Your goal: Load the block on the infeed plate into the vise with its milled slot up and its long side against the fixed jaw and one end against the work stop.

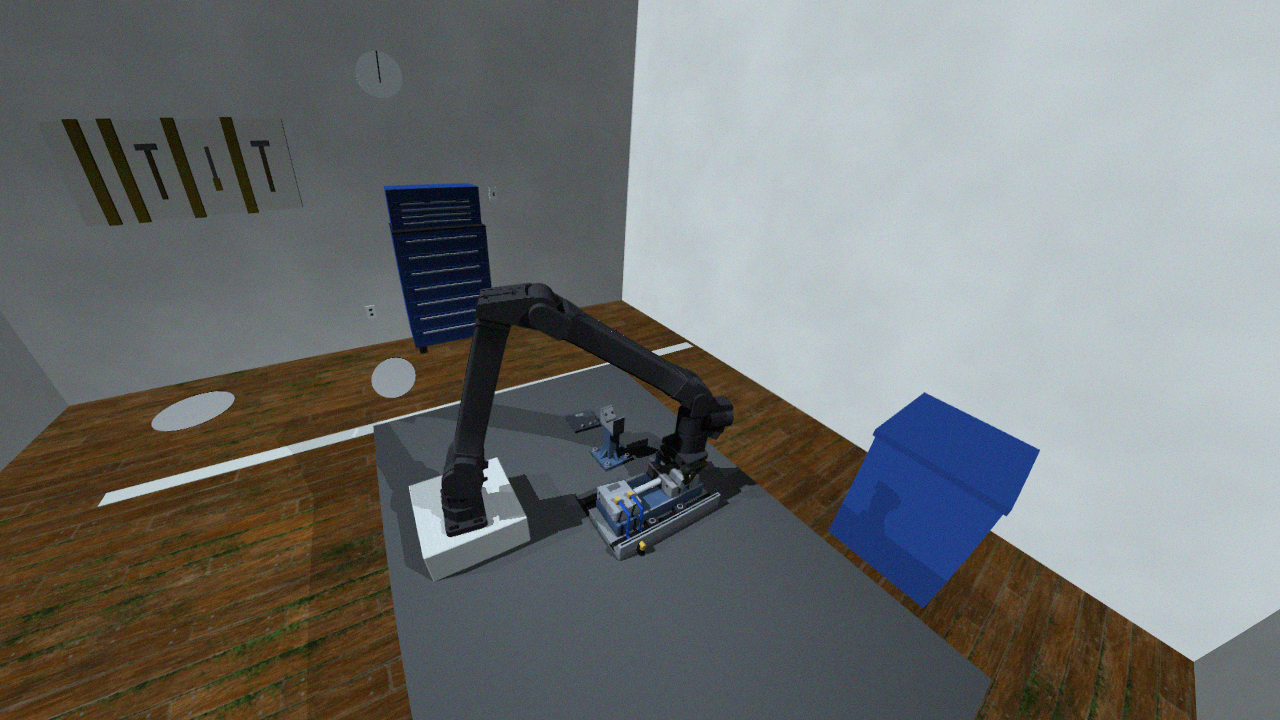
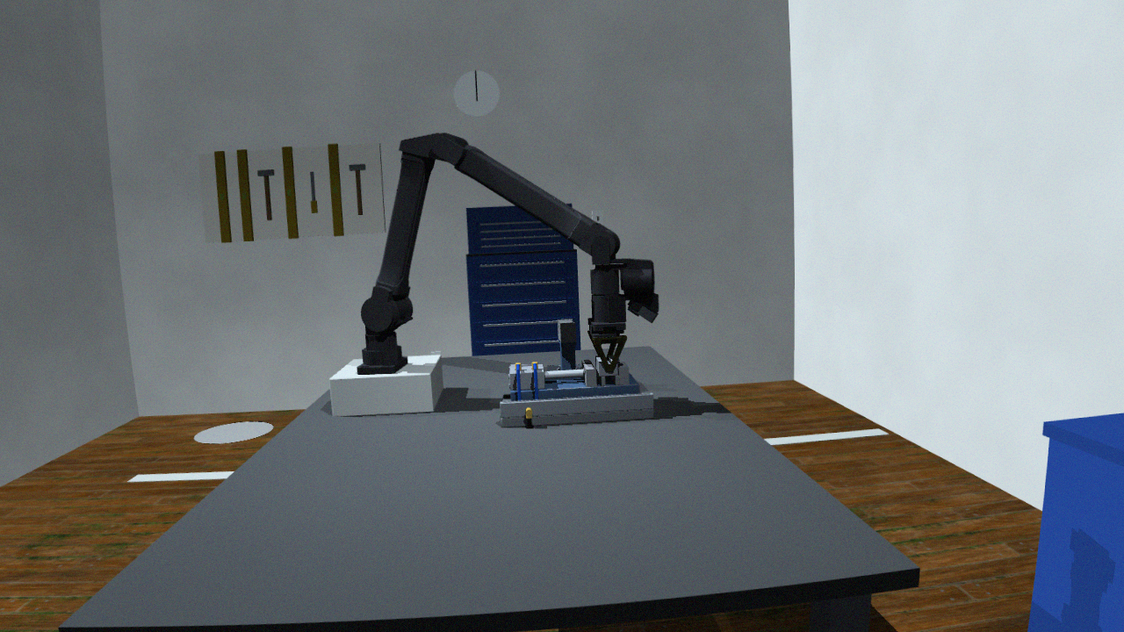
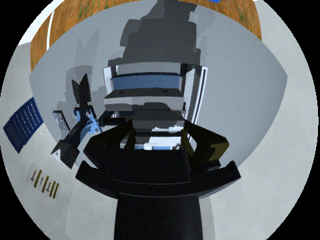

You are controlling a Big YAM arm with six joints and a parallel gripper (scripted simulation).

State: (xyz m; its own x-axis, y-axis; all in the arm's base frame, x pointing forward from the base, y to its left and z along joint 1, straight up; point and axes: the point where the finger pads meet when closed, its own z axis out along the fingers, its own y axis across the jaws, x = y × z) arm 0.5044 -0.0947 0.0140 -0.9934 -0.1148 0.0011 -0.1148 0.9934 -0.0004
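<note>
My gripper [image 1: 677, 477] [image 2: 608, 368] [image 3: 158, 121] points down over the vise [image 2: 569, 389] [image 3: 147, 82] and is shut on the part [image 3: 158, 124], one finger at each end. The part is low between the jaws, its long side beside the fixed jaw [image 3: 123, 104]; I cannot tell whether they touch. The moving jaw [image 2: 589, 376] is on the cylinder side. The air cylinder [image 1: 614, 495] [image 2: 524, 376] has its rod [image 2: 564, 373] towards that jaw. Slot, low bars and work stop are not clearly visible. The infeed plate [image 1: 581, 420] [image 3: 60, 120] carries no part.
A blue-footed stand [image 1: 611, 458] [image 3: 91, 125] with a tall upright [image 2: 565, 336] [image 3: 68, 153] is beside the vise, close to the arm's wrist. A grey rail [image 2: 577, 405] runs along the vise's front, with a small yellow-topped fitting [image 1: 641, 546] [image 2: 529, 414].
</note>
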